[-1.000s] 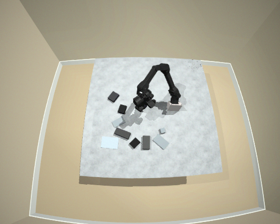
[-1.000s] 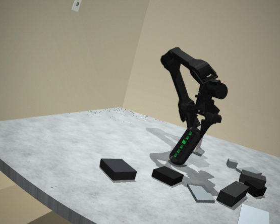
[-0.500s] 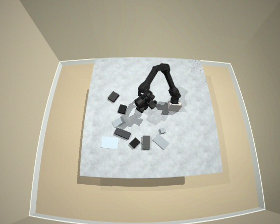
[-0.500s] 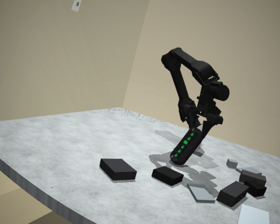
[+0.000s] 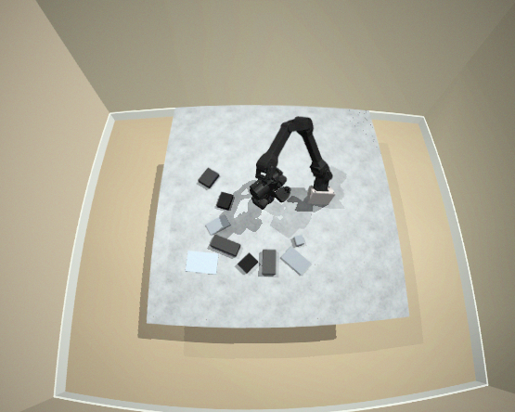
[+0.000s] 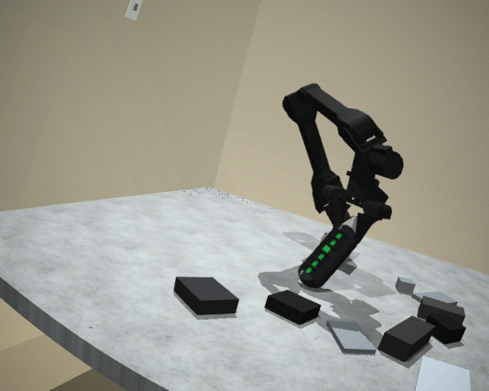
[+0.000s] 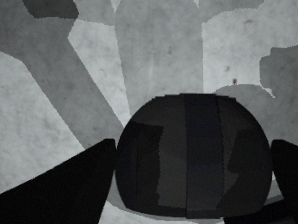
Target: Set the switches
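The claw [image 5: 271, 197] [image 6: 348, 232] [image 7: 193, 148] grips the controller [image 6: 336, 263] [image 7: 202, 165], tilted near the frame's centre. Label unseen; matching switches unconfirmed. Setting it flat and backing away remain.

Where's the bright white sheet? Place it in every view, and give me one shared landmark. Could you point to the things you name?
Top: near the bench's lower-left corner, the bright white sheet [image 5: 201, 263] [image 6: 443, 376].
Exterior: bottom right, cut off by the picture's edge.
Wrist: not in it.
Shared landmark: the mottled grey bench [image 5: 354, 278] [image 6: 115, 247] [image 7: 20, 90].
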Robot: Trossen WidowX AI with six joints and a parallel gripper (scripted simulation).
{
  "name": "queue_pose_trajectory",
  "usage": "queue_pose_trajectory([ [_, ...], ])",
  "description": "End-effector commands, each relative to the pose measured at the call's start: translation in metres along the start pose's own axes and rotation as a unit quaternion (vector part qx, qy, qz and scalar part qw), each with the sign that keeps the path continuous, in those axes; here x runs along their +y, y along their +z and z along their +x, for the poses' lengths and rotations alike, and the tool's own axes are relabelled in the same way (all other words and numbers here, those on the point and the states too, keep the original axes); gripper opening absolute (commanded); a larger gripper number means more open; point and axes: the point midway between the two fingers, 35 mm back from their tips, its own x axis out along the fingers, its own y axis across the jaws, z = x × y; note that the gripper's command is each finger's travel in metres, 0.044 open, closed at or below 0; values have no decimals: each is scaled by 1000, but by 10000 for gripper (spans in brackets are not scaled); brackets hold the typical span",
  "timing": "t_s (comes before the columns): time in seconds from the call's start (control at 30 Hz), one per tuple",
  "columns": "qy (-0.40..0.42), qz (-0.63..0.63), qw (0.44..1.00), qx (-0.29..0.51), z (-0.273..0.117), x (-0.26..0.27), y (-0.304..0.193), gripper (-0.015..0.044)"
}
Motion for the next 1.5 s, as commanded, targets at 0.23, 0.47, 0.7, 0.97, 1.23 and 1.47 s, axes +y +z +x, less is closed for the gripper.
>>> queue_pose_trajectory([
  [0.23, 10, 2, 1000, -3, 10, 4, 8, 338],
  [0.47, 10, 2, 1000, -3, 12, 4, 13, 338],
  [0.7, 10, 2, 1000, -3, 15, 4, 17, 338],
  [0.97, 10, 2, 1000, -3, 18, 4, 23, 338],
  [1.23, 10, 2, 1000, -3, 22, 4, 28, 338],
  [1.47, 10, 2, 1000, -3, 25, 4, 32, 338],
])
